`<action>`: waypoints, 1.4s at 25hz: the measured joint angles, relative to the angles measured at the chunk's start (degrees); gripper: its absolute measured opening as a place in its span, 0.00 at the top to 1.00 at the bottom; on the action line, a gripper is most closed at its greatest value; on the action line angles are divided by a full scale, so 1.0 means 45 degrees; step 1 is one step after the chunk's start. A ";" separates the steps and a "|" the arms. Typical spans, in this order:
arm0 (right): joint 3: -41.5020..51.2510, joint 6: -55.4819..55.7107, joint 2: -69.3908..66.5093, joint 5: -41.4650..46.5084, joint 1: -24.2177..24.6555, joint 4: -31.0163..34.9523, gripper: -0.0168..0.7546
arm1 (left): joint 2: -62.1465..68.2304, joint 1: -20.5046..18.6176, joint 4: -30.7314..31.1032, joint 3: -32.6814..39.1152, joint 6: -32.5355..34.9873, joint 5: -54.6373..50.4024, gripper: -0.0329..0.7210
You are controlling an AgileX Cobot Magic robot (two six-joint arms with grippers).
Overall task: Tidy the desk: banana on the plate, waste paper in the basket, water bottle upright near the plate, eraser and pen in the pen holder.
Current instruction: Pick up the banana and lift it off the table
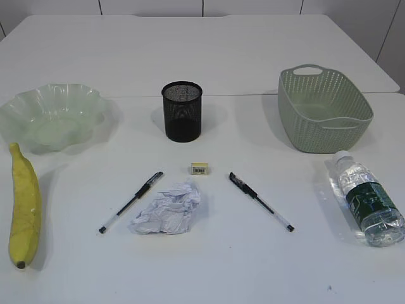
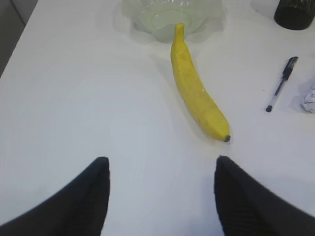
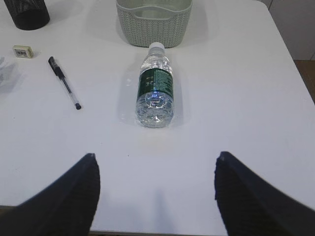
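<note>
Your left gripper (image 2: 160,196) hangs over bare desk (image 1: 253,266), jaws wide, holding nothing; banana (image 2: 197,88) lies just ahead of it, far tip touching the plate (image 2: 147,12) rim. Your right gripper (image 3: 155,196) is likewise spread wide and empty, with the bottle (image 3: 155,91) on its side ahead, cap toward the basket (image 3: 153,27). Mid-desk you have the paper ball (image 1: 168,209) between two pens, left pen (image 1: 131,202) and right pen (image 1: 261,201). Eraser (image 1: 199,168) sits just behind the ball, holder (image 1: 182,111) upright further back. Basket and plate both empty.
</note>
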State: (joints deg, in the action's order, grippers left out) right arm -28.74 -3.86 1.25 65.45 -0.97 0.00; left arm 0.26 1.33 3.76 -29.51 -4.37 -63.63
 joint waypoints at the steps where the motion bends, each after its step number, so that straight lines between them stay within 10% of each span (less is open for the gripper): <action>1: 0.0000 0.0000 0.0000 0.0000 0.0000 0.0000 0.27 | 0.0000 0.0000 0.0000 0.0000 0.0000 0.0000 0.34; 17: -0.0180 0.0091 -0.0348 -0.2557 0.0000 0.0705 0.27 | 0.1240 0.0000 0.0000 -0.0332 0.0000 0.2458 0.36; 35: -0.2458 -0.0127 -0.9182 -0.4771 0.0000 0.2109 0.33 | 0.8983 0.0544 -0.0034 -0.0361 0.0000 0.8640 0.37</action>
State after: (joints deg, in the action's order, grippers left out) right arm -39.80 -4.42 -40.08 43.98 -0.97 9.49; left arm 40.69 3.78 3.60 -31.13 -4.37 -24.75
